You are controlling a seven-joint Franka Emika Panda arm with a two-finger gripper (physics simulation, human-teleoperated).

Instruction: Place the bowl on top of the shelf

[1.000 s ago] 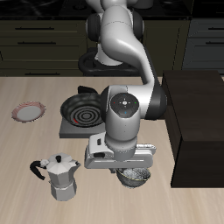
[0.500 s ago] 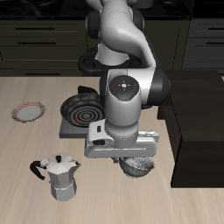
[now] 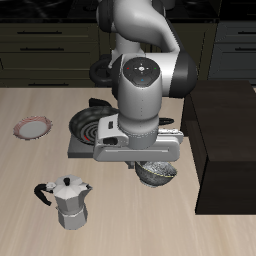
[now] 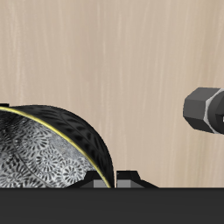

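Observation:
The bowl (image 3: 157,174) is small and round, speckled grey-white inside with a dark outside. It hangs under my gripper (image 3: 150,166), clear of the table. The gripper is shut on the bowl's rim. In the wrist view the bowl (image 4: 48,144) fills one side, and a fingertip (image 4: 129,178) sits at its rim. The shelf (image 3: 228,140) is a large dark brown box with a flat top. It stands beside the bowl at the table's edge, and its top is about level with the gripper.
A moka pot (image 3: 66,202) stands near the table's front edge. A black frying pan (image 3: 90,124) lies on the grey stove plate (image 3: 78,147). A white plate with a red-pink rim (image 3: 33,128) lies farther off.
The gripper has risen with the bowl in it and has moved a little away from the table's front edge. The bowl has left the table top.

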